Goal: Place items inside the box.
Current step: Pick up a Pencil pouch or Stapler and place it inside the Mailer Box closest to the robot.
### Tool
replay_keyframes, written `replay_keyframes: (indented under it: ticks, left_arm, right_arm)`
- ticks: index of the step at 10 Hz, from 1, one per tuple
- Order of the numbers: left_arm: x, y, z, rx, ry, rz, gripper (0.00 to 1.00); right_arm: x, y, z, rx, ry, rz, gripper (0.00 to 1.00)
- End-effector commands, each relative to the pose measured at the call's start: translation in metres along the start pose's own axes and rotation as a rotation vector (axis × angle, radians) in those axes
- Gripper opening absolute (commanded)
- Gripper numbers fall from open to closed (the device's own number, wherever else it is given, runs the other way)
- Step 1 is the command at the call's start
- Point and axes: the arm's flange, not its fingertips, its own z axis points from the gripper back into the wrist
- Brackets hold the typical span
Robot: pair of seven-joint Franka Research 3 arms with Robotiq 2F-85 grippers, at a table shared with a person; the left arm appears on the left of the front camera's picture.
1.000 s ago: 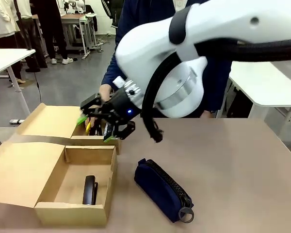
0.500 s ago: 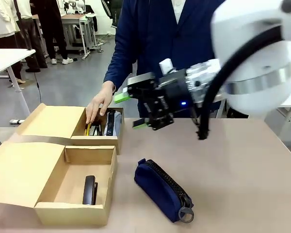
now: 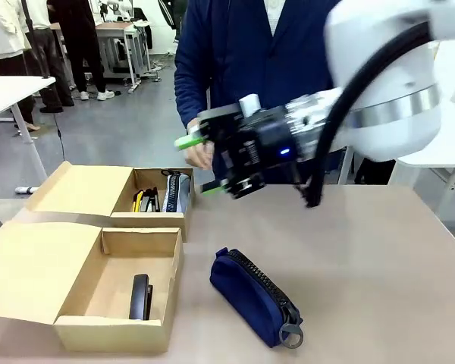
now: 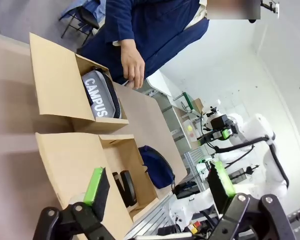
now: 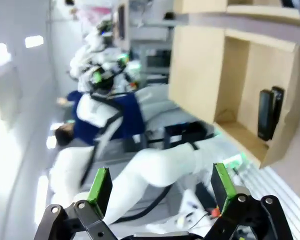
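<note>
Two cardboard boxes lie open at the table's left, one behind the other. A black stapler lies in the near one. In the far one are the grey pencil case and the yellow-black knife. The navy pencil case lies on the table right of the near box. My right gripper hangs open and empty above the table, right of the far box and just in front of the person's hand. In the left wrist view my left gripper is open and empty, high over the boxes, where the grey case reads CAMPUS.
The person in a dark blue jacket stands at the far edge behind the boxes. Bare tabletop stretches right of the navy case. The right wrist view looks sideways at the boxes and the stapler.
My right gripper has swung up and to the right, away from the far box, staying open. The person's hand has lifted out of that box.
</note>
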Motion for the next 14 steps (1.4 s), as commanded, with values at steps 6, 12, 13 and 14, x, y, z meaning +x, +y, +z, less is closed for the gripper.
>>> replay_keyframes:
  ticks: [6,12,13,14]
  left_arm:
    - [0.001,-0.001,-0.001,-0.021,-0.019,-0.020,1.00]
    - [0.001,-0.001,-0.001,-0.021,-0.019,-0.020,1.00]
    - [0.001,-0.001,-0.001,-0.021,-0.019,-0.020,1.00]
    - [0.001,-0.001,-0.001,-0.021,-0.019,-0.020,1.00]
  right_arm:
    - [-0.094,-0.145,0.336,0.341,-0.309,-0.037,1.00]
    - [-0.092,-0.143,0.369,0.349,-0.349,-0.079,1.00]
    - [-0.092,-0.143,0.369,0.349,-0.349,-0.079,1.00]
    - [-0.092,-0.143,0.369,0.349,-0.349,-0.079,1.00]
